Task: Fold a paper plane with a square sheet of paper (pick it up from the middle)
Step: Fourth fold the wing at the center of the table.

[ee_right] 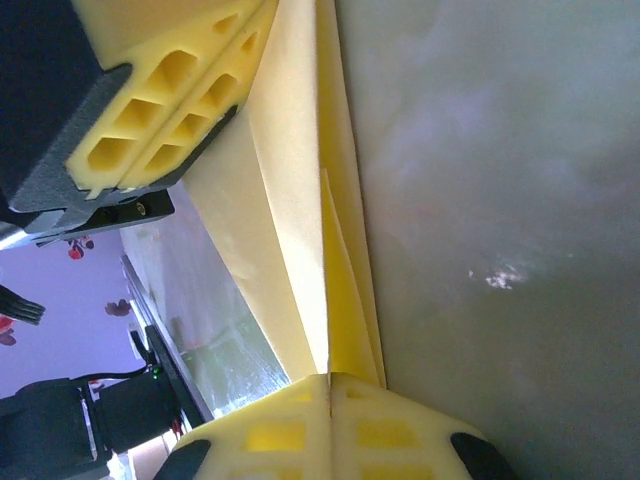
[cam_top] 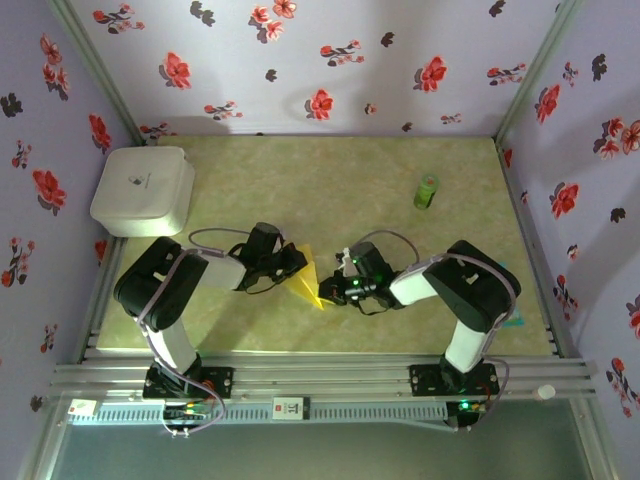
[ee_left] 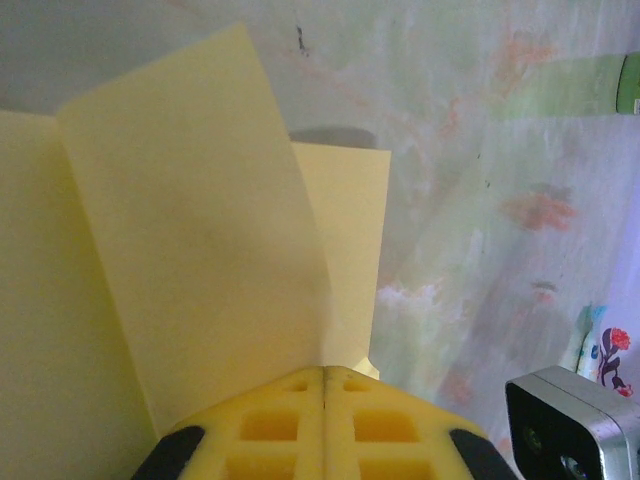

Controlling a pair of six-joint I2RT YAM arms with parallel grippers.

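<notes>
The yellow square sheet of paper [cam_top: 308, 277] is folded into a pointed triangular outline and hangs between the two arms, just above the table's middle front. My left gripper [cam_top: 297, 262] is shut on its upper left edge. In the left wrist view the fingertips [ee_left: 325, 372] pinch the paper [ee_left: 200, 250], whose flaps fan upward. My right gripper [cam_top: 331, 290] is shut on the right side. In the right wrist view the creased layers of paper [ee_right: 300, 220] run into that gripper [ee_right: 330, 378]. The left gripper's yellow fingers [ee_right: 170, 90] clamp the paper's far end there.
A white rounded box [cam_top: 143, 190] sits at the back left of the green mat. A small green cylinder [cam_top: 427, 191] stands at the back right, and shows at the edge of the left wrist view [ee_left: 629, 85]. Flowered walls close in three sides.
</notes>
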